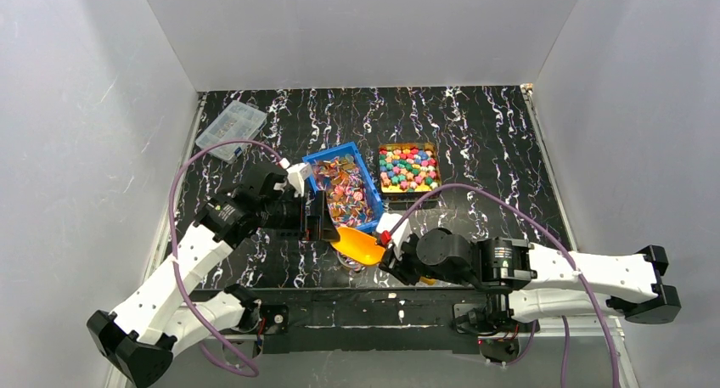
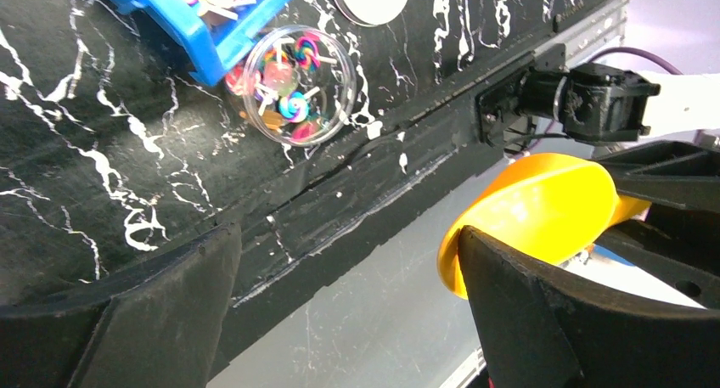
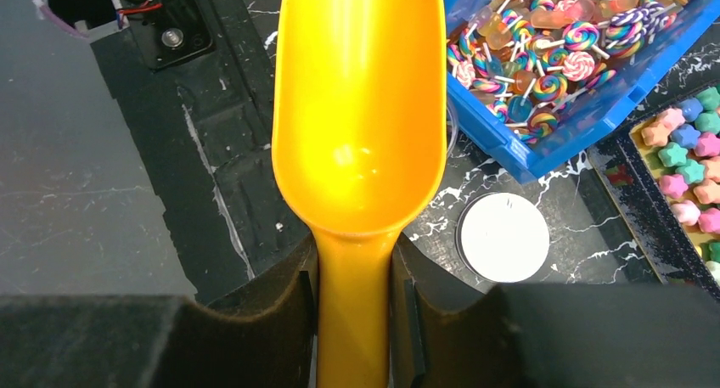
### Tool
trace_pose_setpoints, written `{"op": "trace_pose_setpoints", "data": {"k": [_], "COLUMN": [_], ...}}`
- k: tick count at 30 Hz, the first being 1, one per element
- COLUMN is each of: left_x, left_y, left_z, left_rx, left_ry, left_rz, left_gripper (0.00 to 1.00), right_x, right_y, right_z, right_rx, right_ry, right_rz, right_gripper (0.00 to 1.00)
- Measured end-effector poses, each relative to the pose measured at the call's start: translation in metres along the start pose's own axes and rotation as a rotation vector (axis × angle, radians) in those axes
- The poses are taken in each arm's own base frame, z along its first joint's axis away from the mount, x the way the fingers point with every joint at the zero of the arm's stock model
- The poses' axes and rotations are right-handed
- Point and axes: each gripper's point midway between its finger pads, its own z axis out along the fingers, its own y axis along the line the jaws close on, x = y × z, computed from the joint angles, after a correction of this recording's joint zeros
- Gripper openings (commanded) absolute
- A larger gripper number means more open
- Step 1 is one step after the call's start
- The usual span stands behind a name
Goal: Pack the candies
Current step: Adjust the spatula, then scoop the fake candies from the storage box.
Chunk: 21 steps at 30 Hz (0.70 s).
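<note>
Showed right gripper (image 3: 354,299) clamped on scoop (image 3: 358,125) handle, left gripper (image 2: 348,278) open, empty. Showed candies (image 3: 543,48) heaped in bin (image 3: 577,126) and tray (image 1: 408,146), some in jar (image 2: 293,82). Judged light, hard, slippery: better scooped than pinched.

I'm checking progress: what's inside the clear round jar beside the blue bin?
A handful of swirled lollipops and orange pieces lie in the jar. From above, the scoop mostly covers it, so how full it is can't be judged.
</note>
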Motion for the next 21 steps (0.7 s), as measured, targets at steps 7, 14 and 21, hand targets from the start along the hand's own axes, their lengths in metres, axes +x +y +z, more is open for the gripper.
{"op": "trace_pose_setpoints", "data": {"k": [7, 14, 21], "left_x": [-0.008, -0.029, -0.051], "left_y": [0.006, 0.011, 0.018], "left_z": [0.003, 0.0, 0.0], "left_rx": [-0.047, -0.111, -0.172], "left_ry": [-0.009, -0.081, -0.16], "left_rz": [0.012, 0.031, 0.042], "left_gripper": [0.98, 0.98, 0.98], "right_x": [-0.005, 0.004, 0.014], "right_y": [-0.005, -0.01, -0.016], "right_z": [0.012, 0.014, 0.015], "right_rx": [0.065, 0.121, 0.177], "right_ry": [0.054, 0.128, 0.223], "right_rz": [0.016, 0.04, 0.055], "right_gripper": [0.01, 0.01, 0.01]}}
